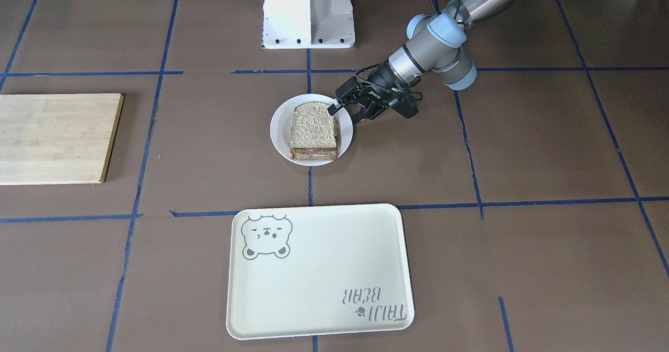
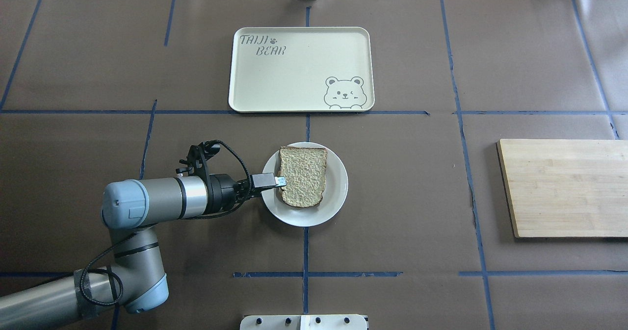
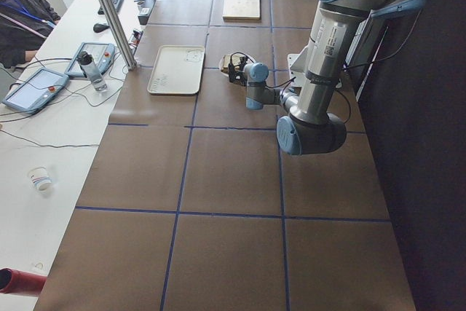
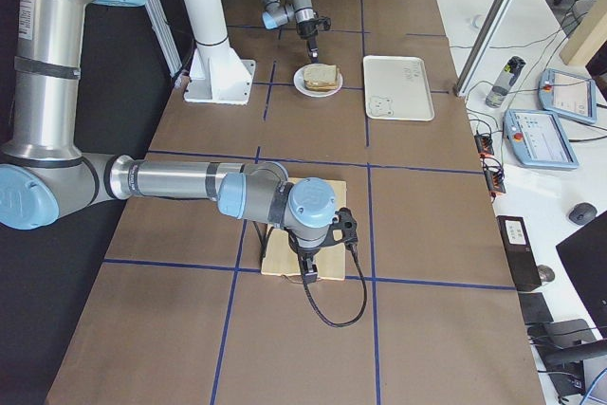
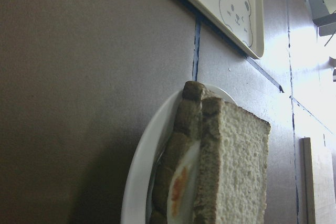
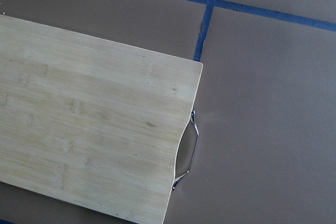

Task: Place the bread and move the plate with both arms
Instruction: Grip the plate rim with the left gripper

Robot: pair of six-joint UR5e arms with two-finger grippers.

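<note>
The plain sandwich-loaf slice of bread with pale speckled crumb and thin brown crust (image 2: 303, 175) is found lying flat on a second slice bearing a fried egg (image 5: 178, 182), the pair being stacked on the small round white plate (image 2: 336, 192) at the middle of the brown-papered table (image 2: 392, 222). The placing step is therefore judged complete and the plate-moving step to be in hand. The black two-finger left pincer (image 1: 345, 114) is observed at the plate's rim on the robot's left side, its fingers apart and nothing held between them; the upper finger reaches over the rim to the edge of the bread. The right pincer (image 4: 308, 272) is seen only in the side view, above the near end of the pale bamboo cutting board (image 2: 564, 188), well apart from the plate, and whether it is open or closed cannot be told. The cream rectangular tray with the bear drawing (image 2: 294, 75) lies beyond the plate and is presumed to be the destination, though this is not stated. It is judged that the right arm must be brought across to the opposite rim and both rims gripped. A level, matched carry would then be required so that the stack is not shifted.
</note>
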